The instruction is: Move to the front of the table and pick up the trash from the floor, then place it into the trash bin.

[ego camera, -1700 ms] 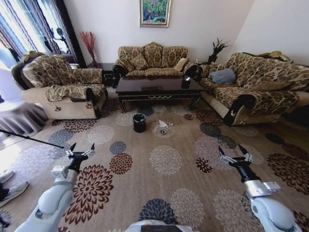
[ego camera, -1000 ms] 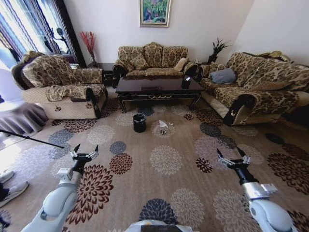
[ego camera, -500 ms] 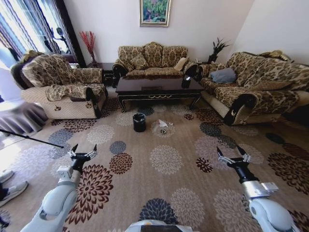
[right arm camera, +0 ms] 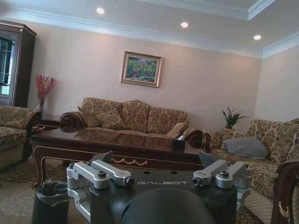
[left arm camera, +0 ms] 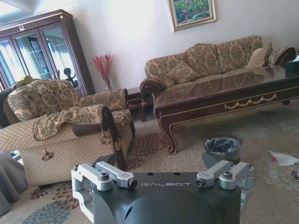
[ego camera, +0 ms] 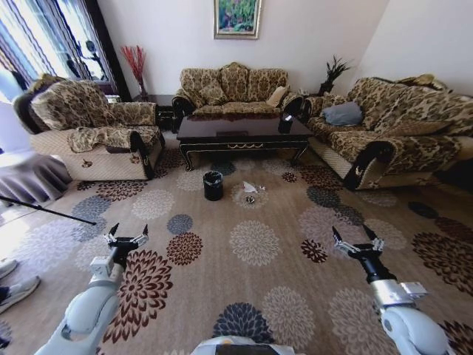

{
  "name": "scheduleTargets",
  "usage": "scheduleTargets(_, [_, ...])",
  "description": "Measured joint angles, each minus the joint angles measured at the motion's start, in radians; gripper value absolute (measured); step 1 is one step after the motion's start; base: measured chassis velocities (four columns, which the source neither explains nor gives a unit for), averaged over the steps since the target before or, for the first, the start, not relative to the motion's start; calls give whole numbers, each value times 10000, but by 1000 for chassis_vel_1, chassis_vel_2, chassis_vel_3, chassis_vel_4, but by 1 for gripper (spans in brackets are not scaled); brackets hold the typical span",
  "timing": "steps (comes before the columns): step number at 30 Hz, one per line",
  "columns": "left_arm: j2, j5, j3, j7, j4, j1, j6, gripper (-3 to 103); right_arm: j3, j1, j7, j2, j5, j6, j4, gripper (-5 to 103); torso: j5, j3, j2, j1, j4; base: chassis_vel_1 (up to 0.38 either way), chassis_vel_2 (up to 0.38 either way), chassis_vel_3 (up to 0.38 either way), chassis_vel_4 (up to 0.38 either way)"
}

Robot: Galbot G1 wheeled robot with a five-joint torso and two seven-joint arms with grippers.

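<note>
The left gripper [ego camera: 126, 238] is held high over the floor [ego camera: 222, 259] at the robot's near left, jaws released and grasping nothing. Ahead, the table [ego camera: 238, 132] stands between an armchair [ego camera: 89, 129] on the left, a sofa [ego camera: 230, 90] behind it and a second sofa [ego camera: 384, 126] on the right; a dark box [ego camera: 285, 124] sits on the right end of the tabletop. The trash bin [ego camera: 213, 186] stands upright on the carpet just in front of the table, left of centre. The trash [ego camera: 250, 191] lies on the floor near the bin's right side: a white sheet and a small dark piece beside it. In the left wrist view a clear bottle [left arm camera: 273, 168] stands near the sheet. The right gripper [ego camera: 358, 243] is held high at the near right, jaws released, grasping nothing.
</note>
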Motion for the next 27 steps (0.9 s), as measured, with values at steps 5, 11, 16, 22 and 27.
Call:
scheduleTargets(5, [89,-35,31,191,-96,67,-95,100,-6,11,7,38,68,0,4,100,1,-140,-243,-101,0,0,0,0,0])
scheduleTargets(11, [87,-161,353,343,-434,-92,-200,100,-17,-3,9,39,80,-6,70,100,1,-308,-546,-241,-1,0,0,0,0])
scheduleTargets(16, [-124,-203,707,344,-484,-213,-338,100,-59,-61,7,135,59,-6,49,100,1,-467,-827,-358,0,0,0,0,0])
scheduleTargets(22, [-154,-19,914,476,-441,-191,-186,100,-81,-79,2,144,42,-7,74,100,2,-598,-1062,-463,-1,0,0,0,0])
scheduleTargets(27, [-110,-8,1093,481,-421,-259,-77,100,-67,-119,2,89,40,-17,180,100,0,-769,-1363,-598,0,0,0,0,0])
